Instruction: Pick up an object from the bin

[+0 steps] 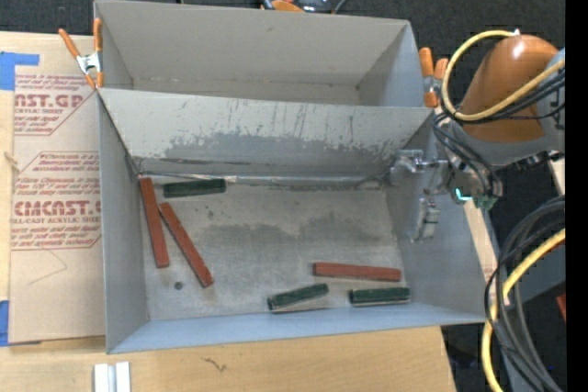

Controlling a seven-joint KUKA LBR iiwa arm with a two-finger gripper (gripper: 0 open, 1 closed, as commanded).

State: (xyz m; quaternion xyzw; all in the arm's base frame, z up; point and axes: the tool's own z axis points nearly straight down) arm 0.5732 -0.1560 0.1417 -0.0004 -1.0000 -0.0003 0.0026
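Red stick [356, 271] just beside green stick [379, 296]

Rounded orange cover [510, 92], yellow and black cables [459, 51] looped around it, slim silver tool [424, 230], small teal light [457, 194]

The arm [507, 96] reaches from the right, hand [426, 221] pointing down.
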